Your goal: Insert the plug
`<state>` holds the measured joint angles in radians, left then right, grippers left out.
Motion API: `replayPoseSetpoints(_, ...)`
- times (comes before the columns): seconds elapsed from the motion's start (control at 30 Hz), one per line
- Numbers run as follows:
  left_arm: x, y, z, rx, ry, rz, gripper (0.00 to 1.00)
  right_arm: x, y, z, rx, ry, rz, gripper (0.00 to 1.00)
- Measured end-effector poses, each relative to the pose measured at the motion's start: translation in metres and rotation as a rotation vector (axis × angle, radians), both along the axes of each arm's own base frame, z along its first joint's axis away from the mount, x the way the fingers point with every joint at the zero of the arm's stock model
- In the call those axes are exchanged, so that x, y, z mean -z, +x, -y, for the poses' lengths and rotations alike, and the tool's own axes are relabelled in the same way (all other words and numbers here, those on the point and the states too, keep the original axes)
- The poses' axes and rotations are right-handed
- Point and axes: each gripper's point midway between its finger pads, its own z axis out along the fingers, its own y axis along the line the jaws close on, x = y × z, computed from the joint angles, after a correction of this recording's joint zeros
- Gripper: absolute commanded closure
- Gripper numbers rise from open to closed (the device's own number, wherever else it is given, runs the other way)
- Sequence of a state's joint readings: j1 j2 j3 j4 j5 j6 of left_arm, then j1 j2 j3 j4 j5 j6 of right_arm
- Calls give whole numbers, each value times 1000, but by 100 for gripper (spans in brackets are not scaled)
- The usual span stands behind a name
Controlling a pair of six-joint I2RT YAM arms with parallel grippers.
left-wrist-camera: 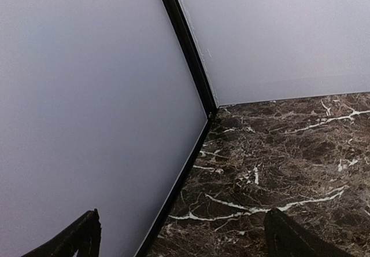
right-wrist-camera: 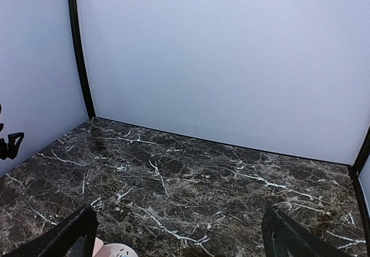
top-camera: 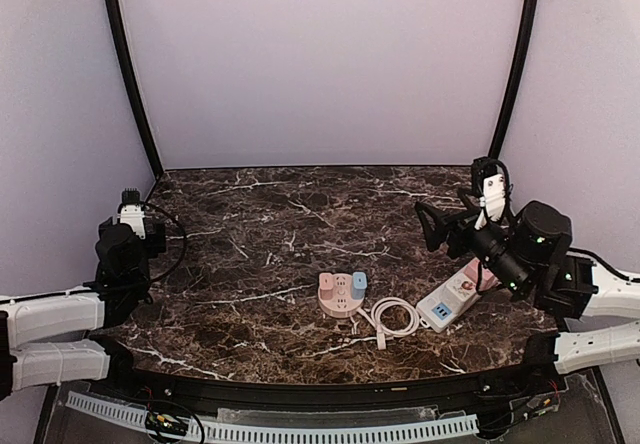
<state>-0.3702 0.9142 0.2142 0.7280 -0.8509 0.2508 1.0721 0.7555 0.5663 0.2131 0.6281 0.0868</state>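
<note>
A round pink-and-white socket hub [top-camera: 342, 295] with a pink block and a blue block on top lies at the table's front middle. Its edge shows at the bottom left of the right wrist view [right-wrist-camera: 115, 250]. A white coiled cable [top-camera: 393, 319] runs from it toward a white power strip [top-camera: 450, 302] with a blue switch, lying to the right. The plug's end lies near the front [top-camera: 381, 342]. My right gripper [top-camera: 432, 228] is open and empty, raised above the table behind the power strip. My left gripper [top-camera: 131, 200] is open and empty at the far left, pointing at the back-left corner.
The marble table [top-camera: 260, 224] is enclosed by white walls with black corner posts [top-camera: 128, 74] at back left and back right [top-camera: 516, 64]. A white cable-track rail [top-camera: 320, 424] runs along the near edge.
</note>
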Motion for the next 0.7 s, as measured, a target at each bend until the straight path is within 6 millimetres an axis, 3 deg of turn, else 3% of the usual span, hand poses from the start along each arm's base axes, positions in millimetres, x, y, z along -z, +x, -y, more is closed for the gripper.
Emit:
replayPoseSetpoints(0.2,40,24,-10,35,-17,-99,1,-3,-2,3,-1,6,10,2)
replayPoseSetpoints(0.43,72,43,-17,80,-101,-128,1,2,-2,5,4,-8,14,1)
replayPoseSetpoints(0.7,73,70,-19,123,-164,-90,4,15,9,27,107,-37,23,1)
